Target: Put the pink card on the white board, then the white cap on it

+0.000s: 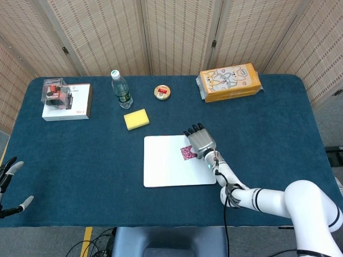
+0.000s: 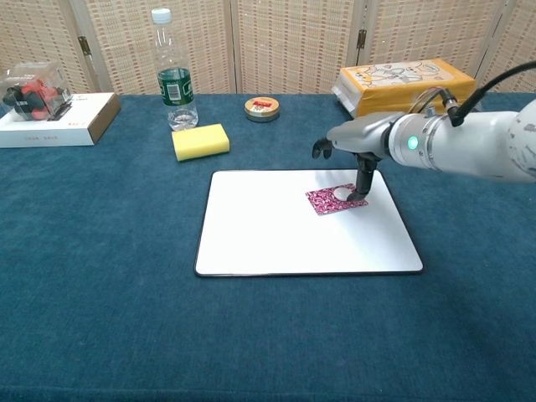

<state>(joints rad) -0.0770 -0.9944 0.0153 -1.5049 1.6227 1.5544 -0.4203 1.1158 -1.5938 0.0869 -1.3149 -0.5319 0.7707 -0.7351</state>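
A blue-clothed table (image 1: pixel 80 155) stands before woven folding screens (image 1: pixel 177 32).

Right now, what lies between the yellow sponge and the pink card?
Chest view: blue tablecloth, then bare white board, lie between yellow sponge and pink card; nothing else.

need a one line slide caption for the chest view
Right hand opens over the white cap, now resting on the pink card on the white board.
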